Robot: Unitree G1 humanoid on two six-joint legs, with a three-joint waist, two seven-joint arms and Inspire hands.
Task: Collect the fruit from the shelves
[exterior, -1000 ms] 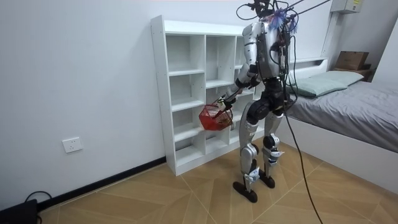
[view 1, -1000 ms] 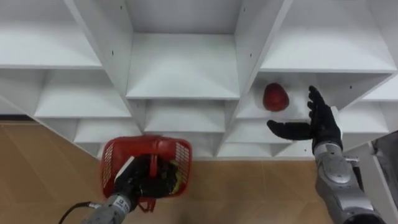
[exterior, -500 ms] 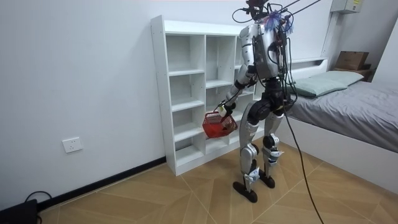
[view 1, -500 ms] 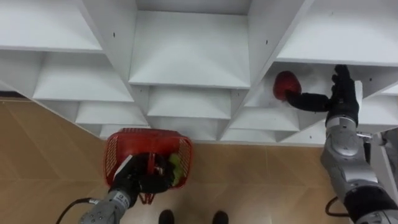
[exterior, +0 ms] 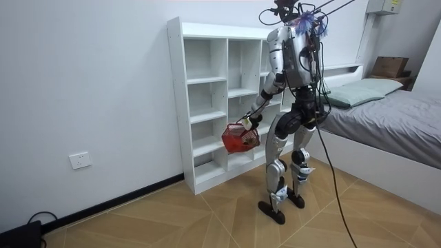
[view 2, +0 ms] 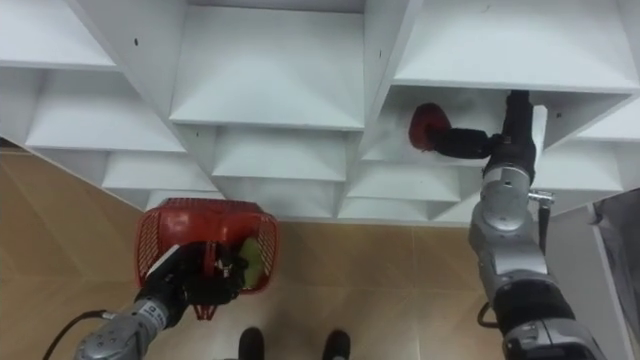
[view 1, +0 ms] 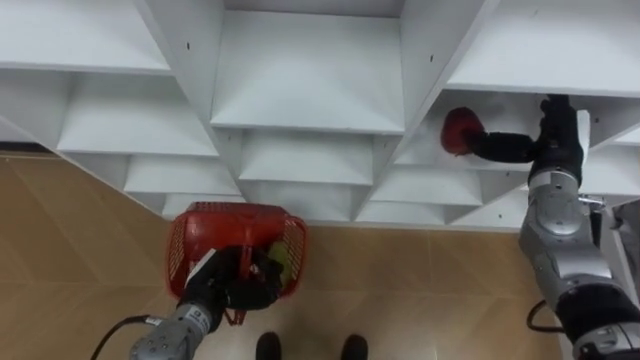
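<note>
Fruit closet (view 1: 300,70): white open compartments; the robot stands right before it, within arm's reach.
Basket (view 1: 235,214): red, hung low before the bottom shelves, likely kept ready for the pick.
Right hand (view 1: 545,140): inside a right-side compartment, fingers touching the red fruit (view 1: 458,130); they are not clamped on it.
Left hand (view 1: 228,285): fingers curled round the basket handle.
Red fruit: on its shelf beside the divider, which crowds the grasp.
Yellow-green piece (view 1: 281,268): inside the basket.
</note>
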